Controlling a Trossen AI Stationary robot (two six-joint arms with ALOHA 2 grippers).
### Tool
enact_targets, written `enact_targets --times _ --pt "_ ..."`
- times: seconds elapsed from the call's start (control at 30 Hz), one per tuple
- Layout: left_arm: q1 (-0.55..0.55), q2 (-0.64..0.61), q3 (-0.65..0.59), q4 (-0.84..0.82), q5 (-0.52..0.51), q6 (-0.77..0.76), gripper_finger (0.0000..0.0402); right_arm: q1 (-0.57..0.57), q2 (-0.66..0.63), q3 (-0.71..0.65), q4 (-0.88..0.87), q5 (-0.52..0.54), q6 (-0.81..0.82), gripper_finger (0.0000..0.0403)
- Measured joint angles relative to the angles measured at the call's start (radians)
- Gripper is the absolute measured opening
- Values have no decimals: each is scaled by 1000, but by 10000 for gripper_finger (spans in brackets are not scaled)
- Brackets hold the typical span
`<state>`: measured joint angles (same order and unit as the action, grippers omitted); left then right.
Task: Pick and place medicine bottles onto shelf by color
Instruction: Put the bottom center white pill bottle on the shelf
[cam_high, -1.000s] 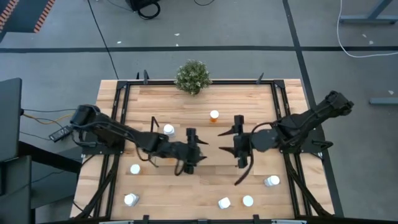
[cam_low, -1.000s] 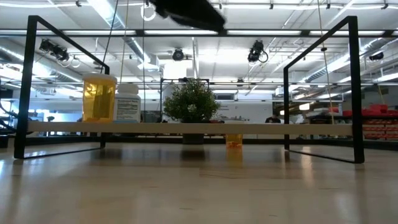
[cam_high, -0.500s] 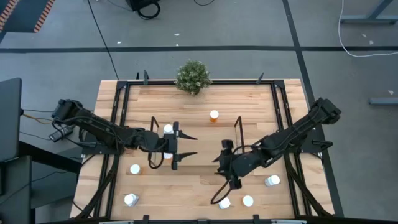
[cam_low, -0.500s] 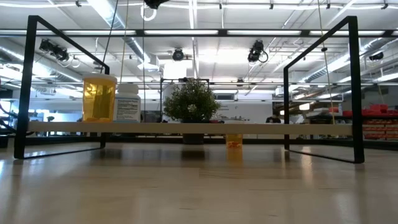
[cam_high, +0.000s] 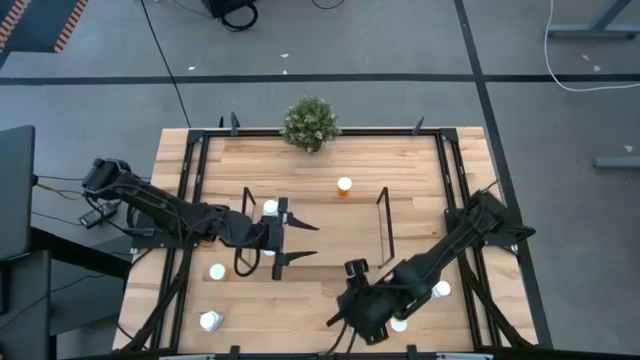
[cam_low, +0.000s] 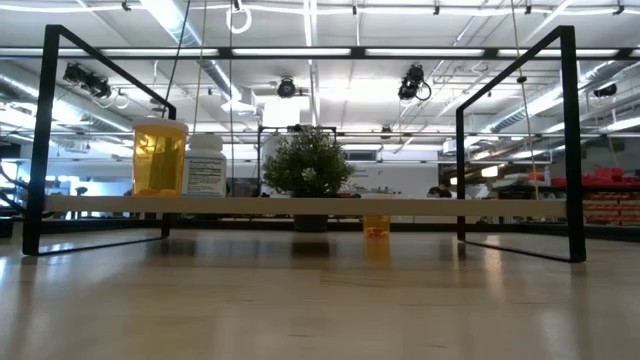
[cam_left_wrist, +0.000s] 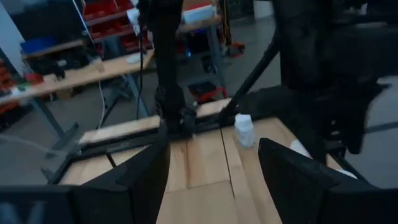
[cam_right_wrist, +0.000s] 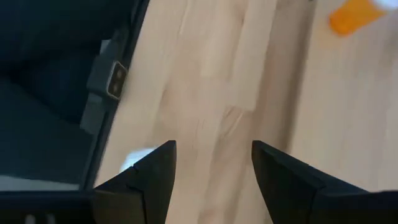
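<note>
The shelf (cam_low: 300, 205) stands mid-table; an orange bottle (cam_low: 160, 158) and a whitish bottle (cam_low: 205, 165) stand upright on its deck. Another orange bottle (cam_high: 344, 187) stands on the table beyond it. White-capped bottles stand on the table at the near left (cam_high: 217, 271), (cam_high: 209, 320) and near right (cam_high: 440, 290), (cam_high: 398, 323). My left gripper (cam_high: 317, 240) hangs open and about level over the shelf, holding nothing. My right gripper (cam_high: 345, 325) is open, tipped down over the near edge, beside the bottle at the near right; nothing sits between its fingers (cam_right_wrist: 155, 174).
A small potted plant (cam_high: 309, 123) stands at the table's far edge. Black frame rods (cam_high: 190, 180) run along the table's left and right sides. Bare wood lies between the shelf and the near edge. The left wrist view shows a whitish bottle (cam_left_wrist: 244, 129) and my right arm beyond it.
My right gripper has swung from the shelf's right end toward the table's near edge and leftward, sinking and tipping steeply down. My left gripper has drawn back toward the left edge, risen and tipped up to about level. Both have stayed open.
</note>
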<state>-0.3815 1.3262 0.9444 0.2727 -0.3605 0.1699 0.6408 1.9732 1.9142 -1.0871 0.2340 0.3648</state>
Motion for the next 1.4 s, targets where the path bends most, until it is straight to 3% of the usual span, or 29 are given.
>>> enact_targets --times 0.2,0.37,0.57,0.73,1.07,1.4 --pt "-61 -36 55 -153 -1 -27 252 12 94 44 -93 -104 97 221" --pt "-142 -97 53 -262 -1 -53 254 17 142 44 -97 -148 165 253" --pt "-216 -122 53 -271 -11 -30 247 48 162 36 -82 -166 264 311" --pt "-243 -132 53 -259 -91 -19 245 96 160 17 -56 -134 335 340" --pt "-244 -132 53 -254 -103 -13 245 138 161 -109 -6 40 357 344" --pt "-244 -131 53 -258 -104 -65 244 89 161 -148 32 -48 342 344"
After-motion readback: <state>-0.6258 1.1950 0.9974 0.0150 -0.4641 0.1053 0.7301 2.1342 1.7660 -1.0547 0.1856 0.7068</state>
